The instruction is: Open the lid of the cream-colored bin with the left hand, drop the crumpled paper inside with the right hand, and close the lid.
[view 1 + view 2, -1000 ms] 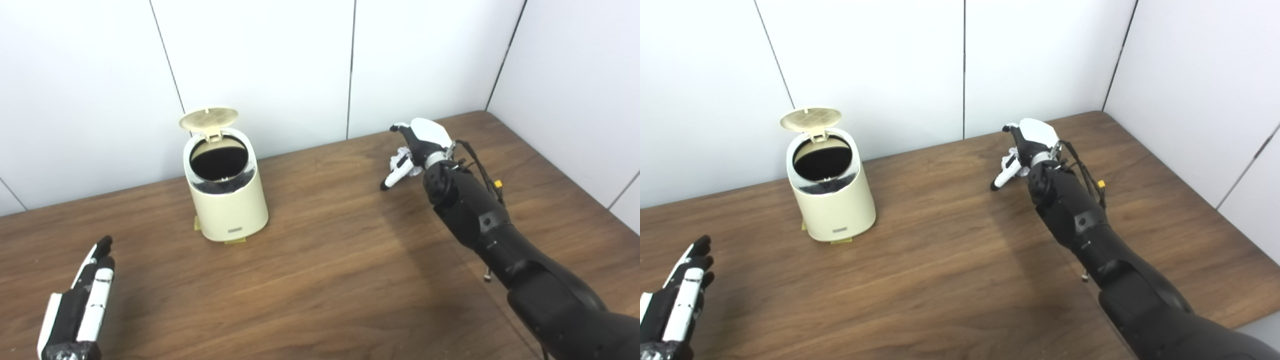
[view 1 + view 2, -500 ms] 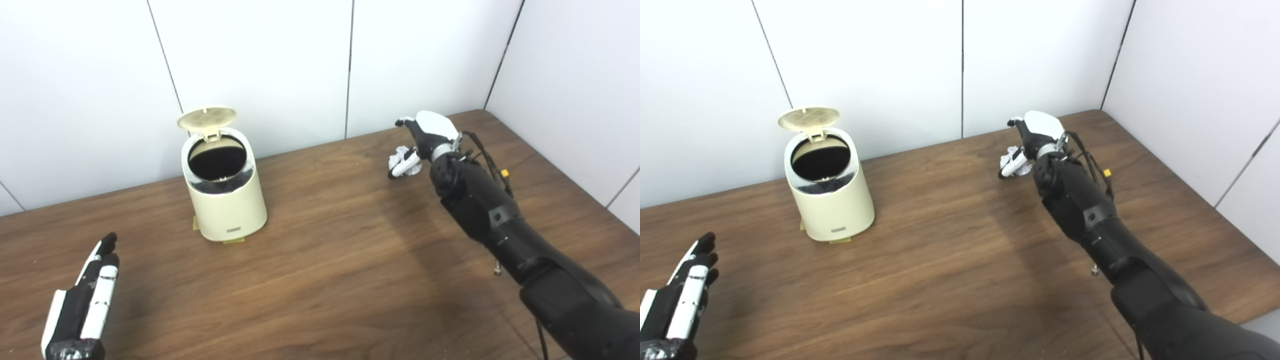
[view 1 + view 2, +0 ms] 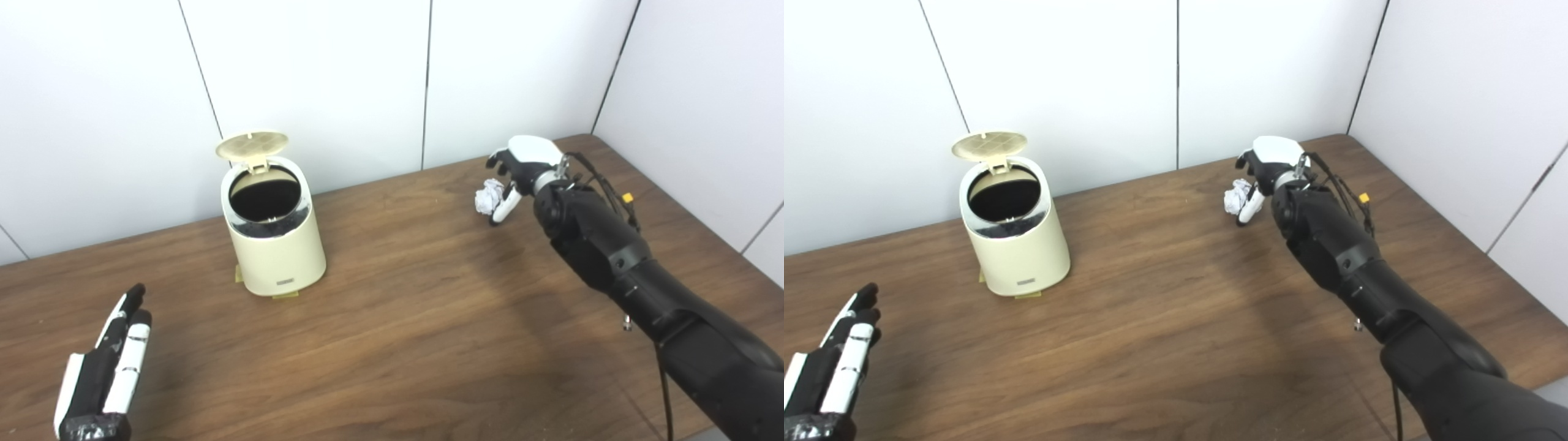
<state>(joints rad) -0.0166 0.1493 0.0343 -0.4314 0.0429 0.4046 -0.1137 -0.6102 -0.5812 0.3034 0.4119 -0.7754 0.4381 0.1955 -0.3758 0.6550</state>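
cream bin (image 3: pixel 275 245) lid (image 3: pixel 252 144) up. my right hand (image 3: pixel 520 171) curled beside crumpled paper (image 3: pixel 489 196), not holding it. my left hand (image 3: pixel 104 380) flat, empty.

A dark wooden counter (image 3: pixel 398 318) with a visible grain fills the lower part of both views, its far edge meeting a white panelled back wall (image 3: pixel 318 79). Thin dark vertical seams (image 3: pixel 425 86) divide the panels. A second white wall (image 3: pixel 1470 104) closes the right side, forming a corner behind the counter. The light is soft and even, casting faint shadows on the wood.
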